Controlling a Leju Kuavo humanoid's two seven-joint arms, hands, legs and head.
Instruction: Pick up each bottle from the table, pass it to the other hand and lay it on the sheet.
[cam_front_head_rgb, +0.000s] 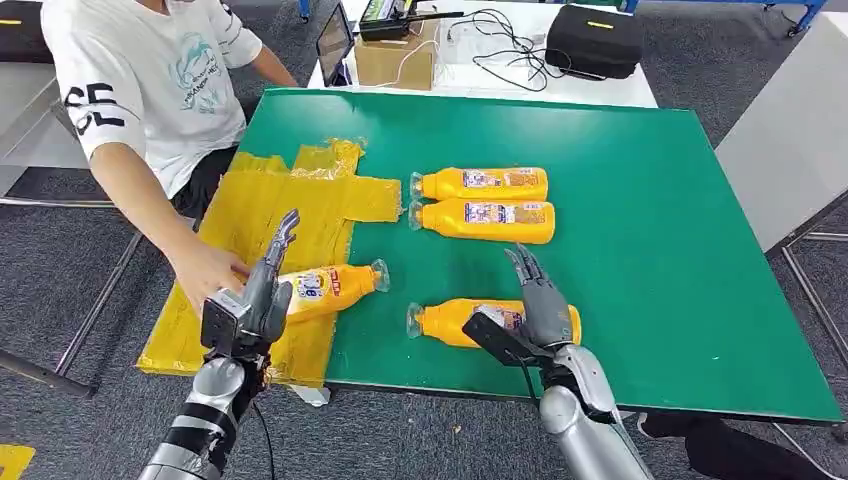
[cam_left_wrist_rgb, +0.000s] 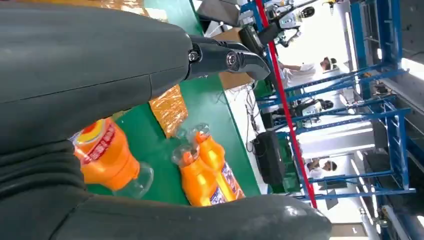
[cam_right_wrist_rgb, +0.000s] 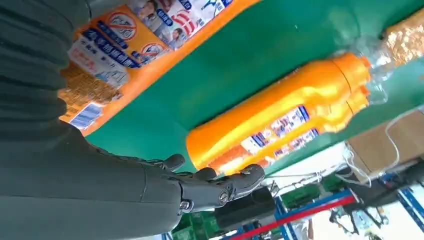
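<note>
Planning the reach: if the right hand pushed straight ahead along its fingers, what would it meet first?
Probably the nearer of two orange plastic bottles lying side by side beyond the right hand; height is unclear, so it might pass above.

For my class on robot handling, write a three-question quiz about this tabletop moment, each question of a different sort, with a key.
1. True or false: the bottle on the sheet lies partly on the yellow sheet.
2. Multiple choice: how many orange bottles lie wholly on the bare green table? A) one B) three C) five
3. Short answer: which of the robot's hands is over the near bottle?

Key
1. True; its clear cap end reaches off the sheet's edge, and a person's hand rests on the sheet beside it, by the left hand.
2. B: the pair of bottles lying side by side, plus the near one.
3. The right hand, fingers spread above it.
</note>
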